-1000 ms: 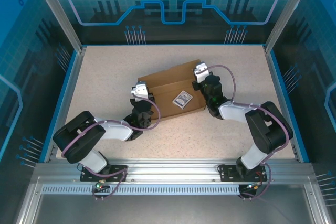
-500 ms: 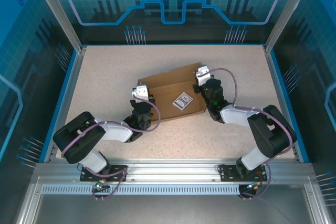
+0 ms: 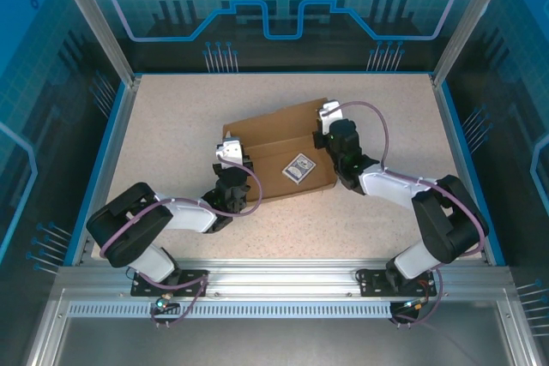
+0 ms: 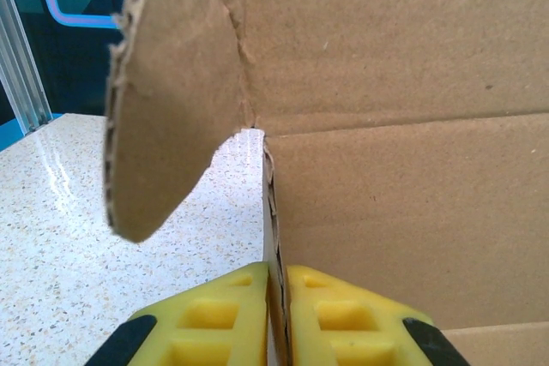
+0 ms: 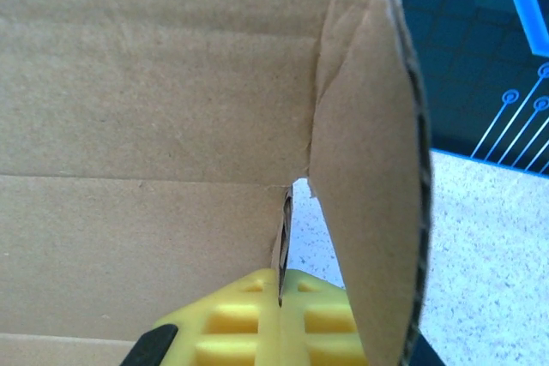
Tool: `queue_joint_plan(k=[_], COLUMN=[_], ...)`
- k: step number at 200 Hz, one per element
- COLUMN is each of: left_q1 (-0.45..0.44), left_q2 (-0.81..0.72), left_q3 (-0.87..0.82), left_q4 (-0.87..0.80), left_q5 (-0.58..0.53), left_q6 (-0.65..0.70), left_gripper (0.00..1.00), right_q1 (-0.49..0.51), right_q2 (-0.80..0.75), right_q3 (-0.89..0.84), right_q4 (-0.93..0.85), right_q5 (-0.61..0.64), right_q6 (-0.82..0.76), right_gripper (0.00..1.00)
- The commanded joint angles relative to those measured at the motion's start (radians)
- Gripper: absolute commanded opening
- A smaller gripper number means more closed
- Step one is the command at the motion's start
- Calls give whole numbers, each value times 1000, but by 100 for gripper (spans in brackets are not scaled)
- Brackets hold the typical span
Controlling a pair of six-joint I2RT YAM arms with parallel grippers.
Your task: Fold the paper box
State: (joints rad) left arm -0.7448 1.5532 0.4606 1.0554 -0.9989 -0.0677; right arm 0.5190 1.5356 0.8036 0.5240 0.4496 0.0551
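Now paper box in about the same place — left gripper, right gripper pinch its 9 and 3 o'clock ends; folding likely midway.

One overview, two close wrist views.
The speckled beige surface is viewed from high behind; the brown corrugated cardboard box, shared by all views, is faced closely past the yellow left end effector and right end effector.

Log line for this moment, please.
left pincer: shut on paper box left wall | right pincer: shut on its right wall | small card: lying on box panel
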Motion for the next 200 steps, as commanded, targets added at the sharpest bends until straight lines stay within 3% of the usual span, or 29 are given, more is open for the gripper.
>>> queue_joint_plan(k=[1, 36, 110, 200], left_q1=[-26, -27, -27, -36], left_q2=[7, 4, -19, -53], left_q3=[-14, -5, -5, -18], left_q4=[-31, -38, -69, -104], left_q5=[61, 65, 69, 60], left_q6=[17, 19, 13, 2], left_gripper=[13, 13, 14, 15], right_q1=[36, 36, 50, 107], right_q2=[-15, -30, -58, -67], right_q3=[60, 64, -143, -262], right_q4=[-122, -165, 80, 159], right_q5=[-13, -4, -60, 3], right_q6=[78, 151, 118, 161], right_gripper=[0, 0, 3, 3])
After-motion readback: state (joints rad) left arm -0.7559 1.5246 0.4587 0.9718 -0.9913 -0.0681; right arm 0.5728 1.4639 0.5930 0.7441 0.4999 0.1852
